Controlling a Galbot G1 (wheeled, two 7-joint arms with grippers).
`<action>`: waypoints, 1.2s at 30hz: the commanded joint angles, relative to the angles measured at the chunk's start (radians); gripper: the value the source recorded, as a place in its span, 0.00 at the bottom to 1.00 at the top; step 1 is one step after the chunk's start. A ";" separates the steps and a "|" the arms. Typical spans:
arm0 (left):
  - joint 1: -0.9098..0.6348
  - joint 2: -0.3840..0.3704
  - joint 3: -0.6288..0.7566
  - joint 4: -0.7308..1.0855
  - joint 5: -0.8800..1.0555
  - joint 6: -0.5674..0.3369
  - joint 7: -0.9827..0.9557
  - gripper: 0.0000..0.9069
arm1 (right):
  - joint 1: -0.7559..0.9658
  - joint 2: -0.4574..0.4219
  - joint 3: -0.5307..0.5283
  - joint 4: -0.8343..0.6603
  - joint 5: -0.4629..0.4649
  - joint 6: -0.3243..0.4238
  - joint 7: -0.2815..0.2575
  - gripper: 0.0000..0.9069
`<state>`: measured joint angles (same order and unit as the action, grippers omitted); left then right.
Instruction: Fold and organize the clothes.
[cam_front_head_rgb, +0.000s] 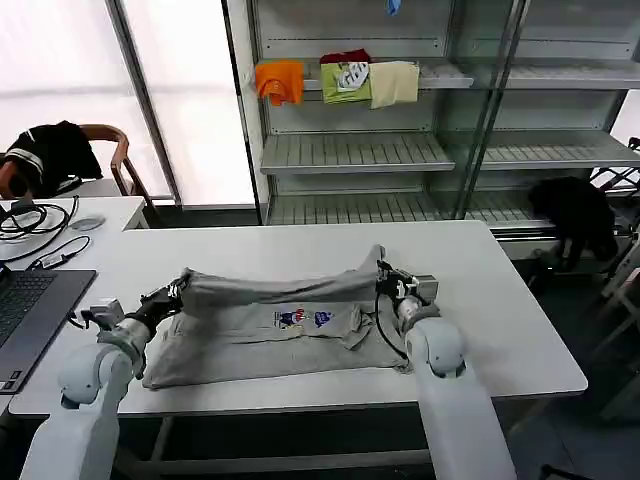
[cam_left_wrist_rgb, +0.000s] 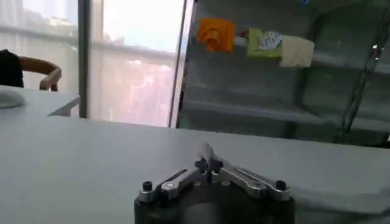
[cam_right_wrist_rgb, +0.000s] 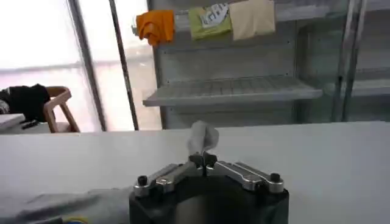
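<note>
A white rectangular tabletop (cam_front_head_rgb: 500, 300) is standing before a grey metal shelf rack (cam_front_head_rgb: 350, 150). Small folded orange (cam_front_head_rgb: 279, 80), green (cam_front_head_rgb: 345, 82) and cream (cam_front_head_rgb: 394, 83) cloth pieces are lying side by side on an upper shelf. A dark open laptop (cam_front_head_rgb: 30, 310) is sitting at the tabletop's left edge, black cables (cam_front_head_rgb: 30, 220) are coiling behind it, and a black garment (cam_front_head_rgb: 55, 155) is draping over a wooden chair (cam_front_head_rgb: 118, 155).

One grey shirt (cam_front_head_rgb: 270, 325), two grippers

No legible text, label, brand or number can be made out. A small multicoloured print is seen on the chest of the grey shirt (cam_front_head_rgb: 270, 325), and white markings on the green piece (cam_front_head_rgb: 346, 82) at 12 o'clock; neither can be read.
</note>
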<state>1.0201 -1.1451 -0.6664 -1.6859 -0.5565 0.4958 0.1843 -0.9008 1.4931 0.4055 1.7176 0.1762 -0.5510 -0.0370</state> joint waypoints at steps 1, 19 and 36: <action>0.156 0.002 -0.067 -0.116 -0.029 -0.003 0.011 0.00 | -0.183 -0.017 0.004 0.157 -0.002 -0.026 -0.005 0.00; 0.236 -0.009 -0.096 -0.131 0.043 0.034 0.030 1.00 | -0.210 -0.007 0.003 0.153 -0.158 -0.020 0.034 1.00; 0.295 -0.070 -0.078 -0.186 0.251 0.026 -0.099 1.00 | -0.153 -0.041 0.072 0.243 -0.163 -0.018 0.149 1.00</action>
<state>1.2885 -1.1970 -0.7431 -1.8551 -0.3837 0.5208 0.1335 -1.0784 1.4589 0.4526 1.9227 -0.0143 -0.5689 0.0716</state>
